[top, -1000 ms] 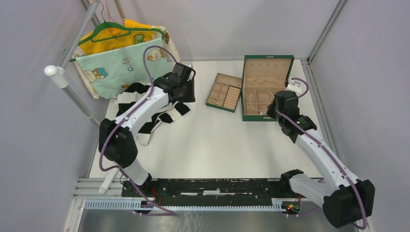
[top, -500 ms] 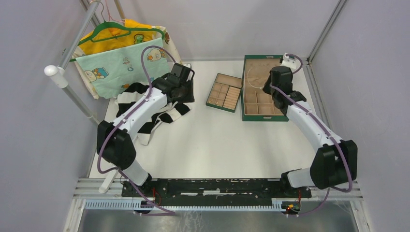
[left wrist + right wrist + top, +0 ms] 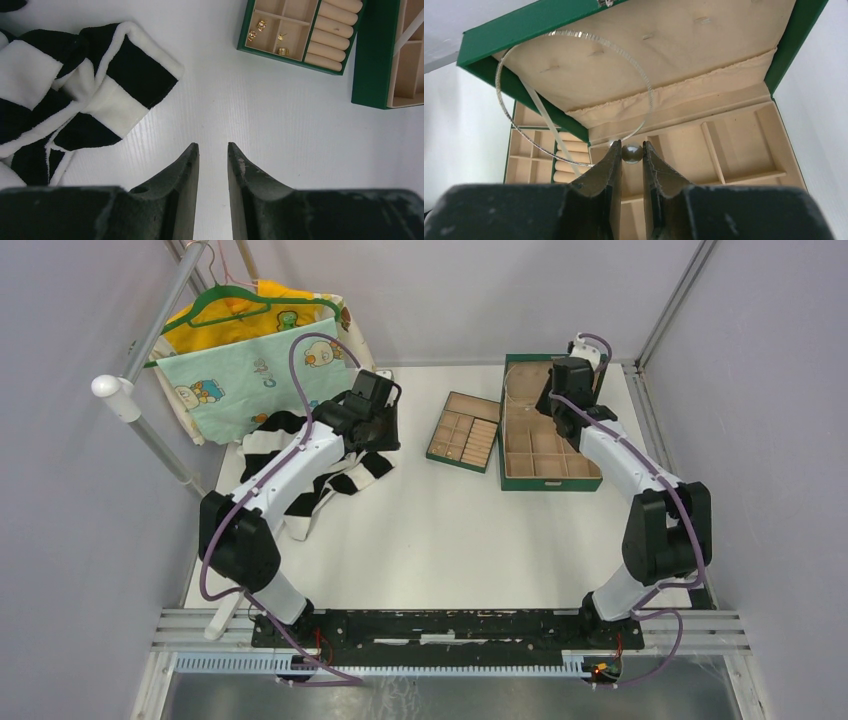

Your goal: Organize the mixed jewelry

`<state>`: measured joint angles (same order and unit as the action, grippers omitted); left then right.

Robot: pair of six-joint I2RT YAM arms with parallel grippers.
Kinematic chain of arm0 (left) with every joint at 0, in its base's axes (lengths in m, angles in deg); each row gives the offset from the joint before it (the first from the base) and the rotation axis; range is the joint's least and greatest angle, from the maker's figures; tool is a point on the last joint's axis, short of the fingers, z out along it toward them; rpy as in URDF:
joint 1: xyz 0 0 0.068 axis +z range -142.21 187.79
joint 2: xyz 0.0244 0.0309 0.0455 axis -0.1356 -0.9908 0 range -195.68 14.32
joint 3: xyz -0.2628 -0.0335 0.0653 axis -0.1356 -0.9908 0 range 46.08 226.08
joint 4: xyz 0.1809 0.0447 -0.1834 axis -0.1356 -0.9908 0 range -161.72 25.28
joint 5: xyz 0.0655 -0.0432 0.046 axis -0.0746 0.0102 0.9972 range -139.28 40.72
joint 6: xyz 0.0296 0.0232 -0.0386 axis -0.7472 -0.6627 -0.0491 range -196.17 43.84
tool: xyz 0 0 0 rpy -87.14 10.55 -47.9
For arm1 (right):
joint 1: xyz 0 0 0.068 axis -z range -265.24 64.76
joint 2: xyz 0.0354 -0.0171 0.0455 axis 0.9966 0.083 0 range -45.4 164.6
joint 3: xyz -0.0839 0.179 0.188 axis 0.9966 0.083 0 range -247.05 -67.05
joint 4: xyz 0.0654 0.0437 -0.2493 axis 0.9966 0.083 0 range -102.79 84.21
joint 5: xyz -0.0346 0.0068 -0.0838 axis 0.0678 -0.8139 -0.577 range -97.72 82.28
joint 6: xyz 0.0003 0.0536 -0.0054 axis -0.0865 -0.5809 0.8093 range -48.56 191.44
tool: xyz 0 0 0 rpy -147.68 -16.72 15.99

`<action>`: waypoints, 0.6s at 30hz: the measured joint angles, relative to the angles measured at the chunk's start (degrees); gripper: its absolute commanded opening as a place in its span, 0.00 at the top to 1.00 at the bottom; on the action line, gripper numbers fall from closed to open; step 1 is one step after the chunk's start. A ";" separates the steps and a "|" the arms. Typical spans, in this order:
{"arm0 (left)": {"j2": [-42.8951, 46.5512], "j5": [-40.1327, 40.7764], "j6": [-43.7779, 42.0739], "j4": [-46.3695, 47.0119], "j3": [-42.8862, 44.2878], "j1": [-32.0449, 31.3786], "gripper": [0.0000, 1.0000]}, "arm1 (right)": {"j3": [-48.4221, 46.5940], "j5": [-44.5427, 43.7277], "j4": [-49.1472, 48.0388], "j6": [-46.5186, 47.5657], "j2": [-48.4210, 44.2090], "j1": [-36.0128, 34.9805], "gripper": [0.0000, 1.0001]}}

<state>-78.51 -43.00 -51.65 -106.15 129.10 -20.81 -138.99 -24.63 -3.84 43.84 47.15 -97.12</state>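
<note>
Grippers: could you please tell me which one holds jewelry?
The right gripper, pinching the silvery hoop between its jaws; the left gripper is empty.

text: none legible | hanging cloth [image 3: 250, 370]: print lettering too small to read

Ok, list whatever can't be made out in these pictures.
Left wrist view: the gold pieces are too small to identify; the small tray is cut off by the top edge.
Top view: the right pincer is hidden beneath its own wrist; its grip on the silver hoop shows only in the right wrist view.
Right wrist view: the nearest compartments of the jewelry box are hidden behind the pincer.
</note>
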 measured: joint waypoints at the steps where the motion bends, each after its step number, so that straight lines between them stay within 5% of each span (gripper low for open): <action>1: 0.00 0.20 0.00 0.00 0.00 0.04 0.66 | -0.39 0.20 -0.17 0.04 0.66 0.15 1.00; 18: -0.13 1.29 0.02 -0.09 0.15 0.63 0.66 | -1.46 1.70 -1.36 0.04 4.68 4.07 1.00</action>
<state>-78.65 -41.71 -51.63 -106.24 129.26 -20.17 -140.46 -22.92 -5.19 43.89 51.83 -93.06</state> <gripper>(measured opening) 0.343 0.217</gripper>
